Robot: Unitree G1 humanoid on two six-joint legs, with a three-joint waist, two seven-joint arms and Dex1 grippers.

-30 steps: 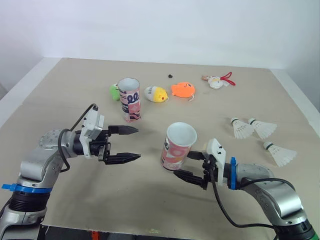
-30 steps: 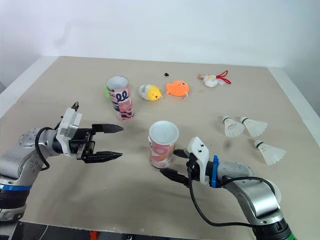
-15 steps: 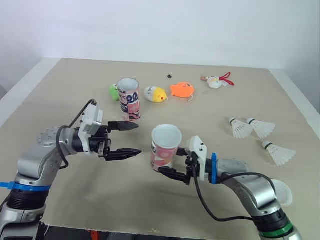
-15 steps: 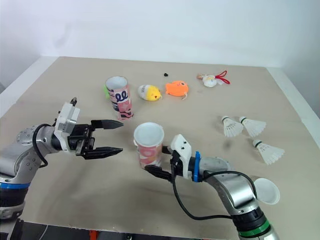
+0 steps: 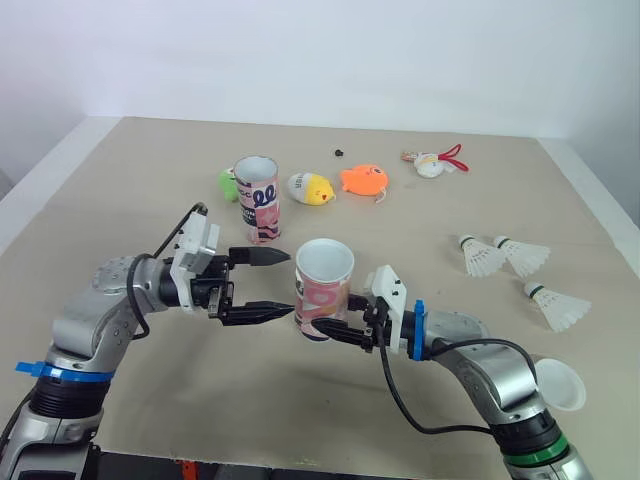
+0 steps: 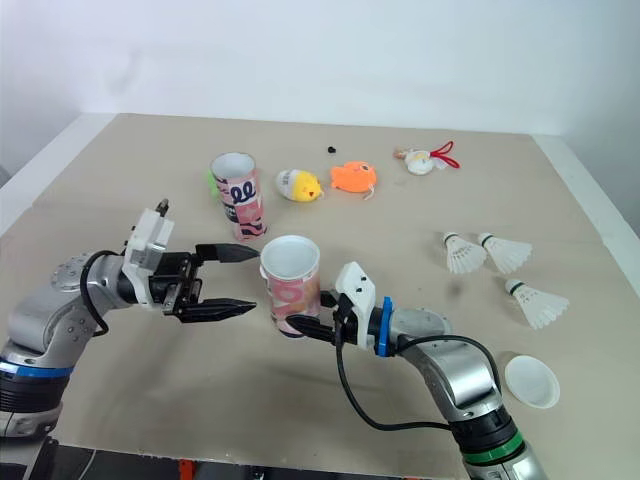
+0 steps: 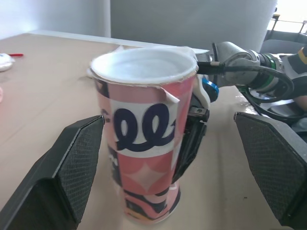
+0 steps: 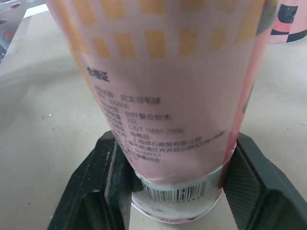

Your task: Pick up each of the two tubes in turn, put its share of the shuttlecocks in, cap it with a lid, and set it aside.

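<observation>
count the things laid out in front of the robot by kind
tube: 2
shuttlecock: 3
lid: 1
small toy: 4
small black object: 1
total: 11

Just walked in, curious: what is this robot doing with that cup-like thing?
The right gripper is shut on the base of a pink patterned paper tube, holding it upright before the left gripper, whose black fingers are open toward it. A second patterned tube, three white feathered shuttlecocks and a round white lid rest on the beige table.
</observation>
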